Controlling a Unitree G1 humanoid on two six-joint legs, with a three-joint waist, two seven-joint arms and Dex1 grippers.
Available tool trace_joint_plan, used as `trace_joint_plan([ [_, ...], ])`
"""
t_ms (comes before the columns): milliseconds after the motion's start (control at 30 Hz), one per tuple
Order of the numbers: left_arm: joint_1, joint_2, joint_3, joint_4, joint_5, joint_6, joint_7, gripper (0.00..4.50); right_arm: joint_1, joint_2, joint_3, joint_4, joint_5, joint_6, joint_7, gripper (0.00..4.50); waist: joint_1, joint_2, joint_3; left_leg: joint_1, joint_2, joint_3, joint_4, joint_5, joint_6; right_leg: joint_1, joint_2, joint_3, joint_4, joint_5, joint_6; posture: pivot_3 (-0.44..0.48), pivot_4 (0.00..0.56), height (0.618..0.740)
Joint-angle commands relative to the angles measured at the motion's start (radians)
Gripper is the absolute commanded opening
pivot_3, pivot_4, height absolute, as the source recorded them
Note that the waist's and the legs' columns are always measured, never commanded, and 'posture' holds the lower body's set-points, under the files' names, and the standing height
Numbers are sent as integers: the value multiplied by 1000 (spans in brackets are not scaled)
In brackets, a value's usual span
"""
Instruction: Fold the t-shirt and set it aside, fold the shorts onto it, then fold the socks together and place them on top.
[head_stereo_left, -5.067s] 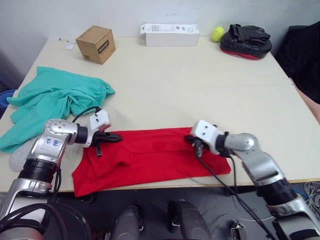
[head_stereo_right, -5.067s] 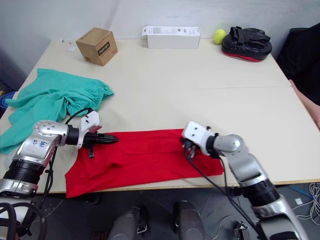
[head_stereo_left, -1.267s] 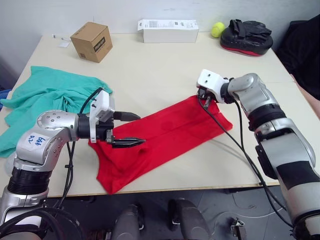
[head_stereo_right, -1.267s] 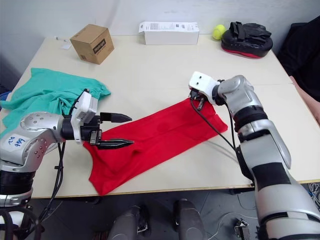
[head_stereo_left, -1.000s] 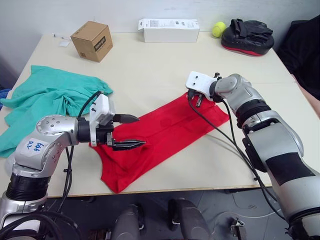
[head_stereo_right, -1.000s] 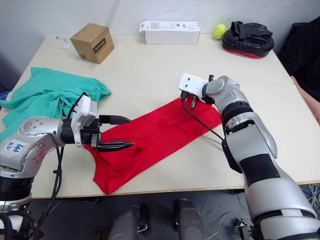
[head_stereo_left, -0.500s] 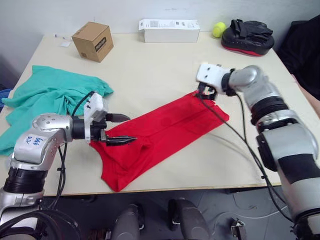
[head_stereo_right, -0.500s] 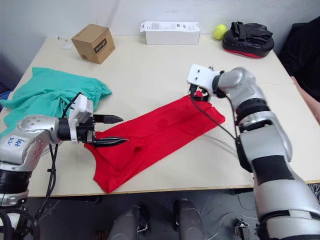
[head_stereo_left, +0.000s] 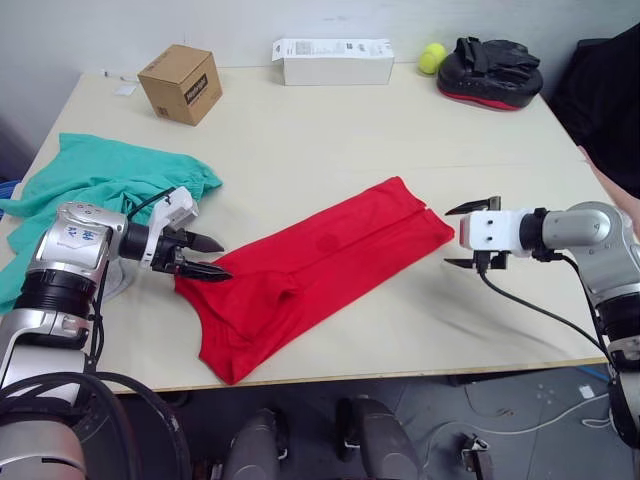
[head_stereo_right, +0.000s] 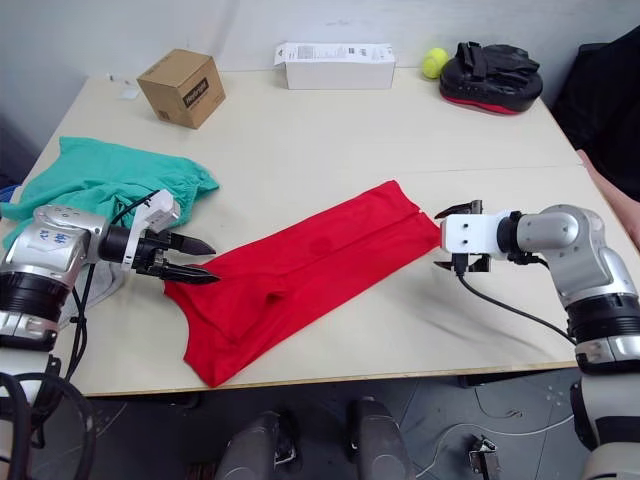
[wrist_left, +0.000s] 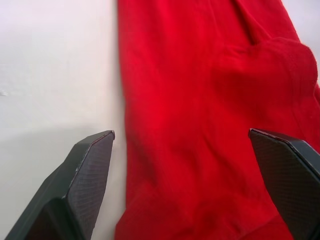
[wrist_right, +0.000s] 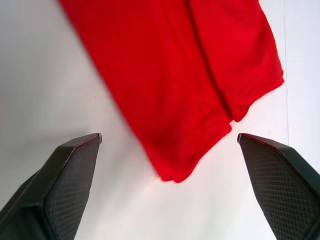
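T-shirt (head_stereo_left: 320, 265) first: it lies as a long red band slanting across the middle of the worktop (head_stereo_left: 330, 130), folded lengthwise by the look of it, so I judge the first fold done and the crosswise folds and setting aside not yet made. I see the shorts (head_stereo_left: 105, 190) bunched and unfolded at my left edge, and a bit of pale grey cloth under my left arm that may be the socks, though I cannot tell. My left gripper (head_stereo_left: 205, 257) sits at the shirt's near-left end with its fingers parted, holding nothing, the tips just above or on the cloth edge. My right gripper (head_stereo_left: 462, 237) hovers just beside the shirt's far-right corner, fingers spread wide and empty, apart from the fabric
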Motion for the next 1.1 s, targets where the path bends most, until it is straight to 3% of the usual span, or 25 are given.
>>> trace_joint_plan([
  [33,-42,-11,-17,74,57,-21,-17,4500,28,-12,-6,-42,-22,-45,-41,4454,0,0,0,0,0,0,2,0,0,0,0,0,2,0,0,0,150,740],
  [267,-52,-28,-18,115,92,11,-60,4500,9,57,18,3,-51,-34,-96,4454,-1,0,0,1,0,0,5,0,1,0,-2,2,8,0,-2,0,150,740],
  [333,-44,-31,-15,101,90,24,-73,3927,-5,79,27,23,-63,-36,-109,4500,-2,0,0,2,0,0,5,0,0,0,-2,2,9,0,-2,0,150,740],
  [467,-29,-36,-13,72,93,48,-89,2744,-22,99,48,61,-88,-53,-120,3553,-2,-1,0,2,0,0,5,1,1,0,-2,2,10,0,-2,0,150,740],
  [767,0,-35,-6,19,88,103,-102,0,-61,108,69,114,-109,-80,-141,419,-1,-1,0,1,-2,0,7,1,2,0,-4,2,12,0,-2,0,150,740],
  [800,3,-35,-3,10,84,115,-104,0,-75,111,73,129,-115,-83,-148,66,-2,-1,0,1,-2,0,7,1,2,0,-4,2,12,0,-2,0,150,740],
  [833,8,-35,3,-11,72,145,-107,0,-98,117,81,155,-128,-89,-160,21,-3,-1,1,2,-2,0,7,1,2,0,-4,2,12,0,-2,0,150,740],
  [1100,167,-13,62,-373,-61,384,-67,0,-313,216,157,438,-244,-129,-268,21,-5,-2,1,1,-2,-1,5,2,1,-2,-5,2,14,-1,-3,0,150,740],
])
